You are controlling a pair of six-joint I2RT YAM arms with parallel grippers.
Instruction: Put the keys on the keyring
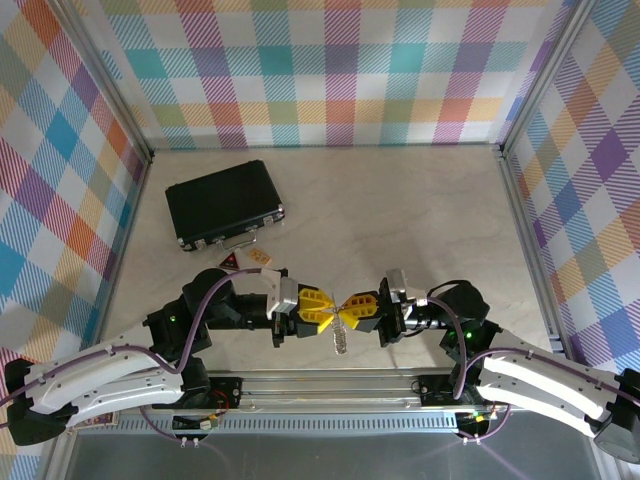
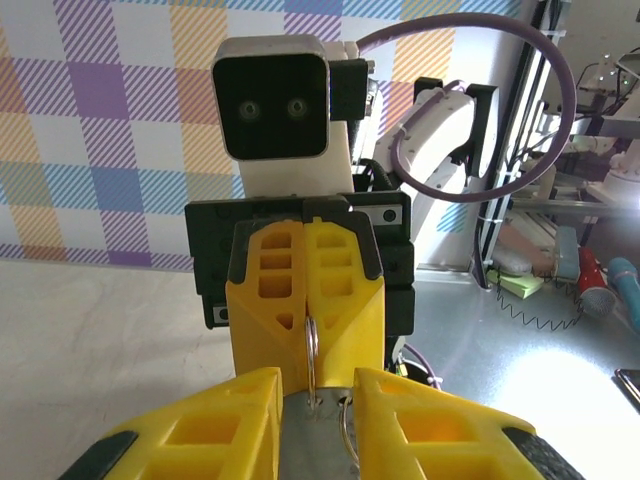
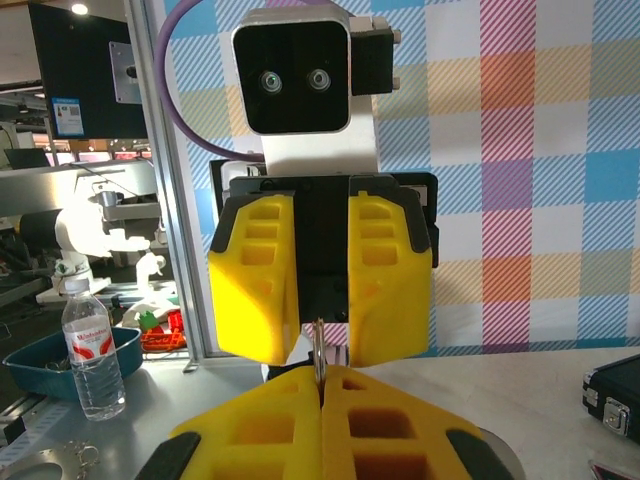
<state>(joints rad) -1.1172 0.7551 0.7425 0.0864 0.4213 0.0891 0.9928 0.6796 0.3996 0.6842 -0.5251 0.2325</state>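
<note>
Notably, the keyring (image 1: pixel 340 338), a thin grey-silver wire loop with small metal bits dangling, hangs between the two meeting fingertips. The right gripper (image 3: pixel 320 378) is clamped on its wire. The left gripper (image 2: pixel 318 382) has its jaws narrowly apart around the loop, and any grip cannot be determined.

Seen from above, the keyring (image 1: pixel 340 338) dangling between the left end effector (image 1: pixel 330 310) and the right end effector (image 1: pixel 352 310) is too small for its details to be told. The left arm (image 1: pixel 215 300) covers part of the dark tag (image 1: pixel 231 262). The right wrist view's edge cuts off the black case (image 3: pixel 612 398).
</note>
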